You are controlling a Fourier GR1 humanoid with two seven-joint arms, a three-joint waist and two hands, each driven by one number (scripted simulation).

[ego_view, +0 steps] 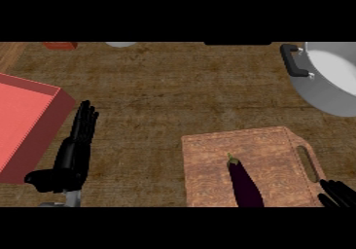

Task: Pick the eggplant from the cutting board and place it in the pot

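- Brown wood-grain surface (173,92) fills the view, seen from steeply above.
- Cutting board (209,165): light reddish-brown wood, rectangular, with a slot handle on its right side; it sits at lower right and its near edge runs out of view.
- Eggplant (245,187): dark purple, nearly black, long and slim, with a small green stem cap at the far end. It lies flat on the board, lengthwise, stem pointing away from the robot and tilted slightly left. Its near end is cut off by the lower edge of the view.
- Pot (321,95): grey metal, round, pale inside, with a black handle on its left rim. It sits at the upper right corner, partly out of view and well apart from the board.
- Left hand (69,163): black, at lower left on the bare surface, fingers straight and together pointing away from the robot, thumb out to the left. Holds nothing. It is just beside the red box, well apart from the board.
- Right hand (339,194): only dark fingertips show at the lower right corner, just beside the board's handle side. Can't tell whether the fingers are spread or curled. Not touching the eggplant.
- Red box (23,121): a large open-topped box at the left edge, partly cut off.
- Far edge: a small red-orange object (60,45), a pale round object (121,44) and a dark object (237,43), each mostly cut off and not identifiable.
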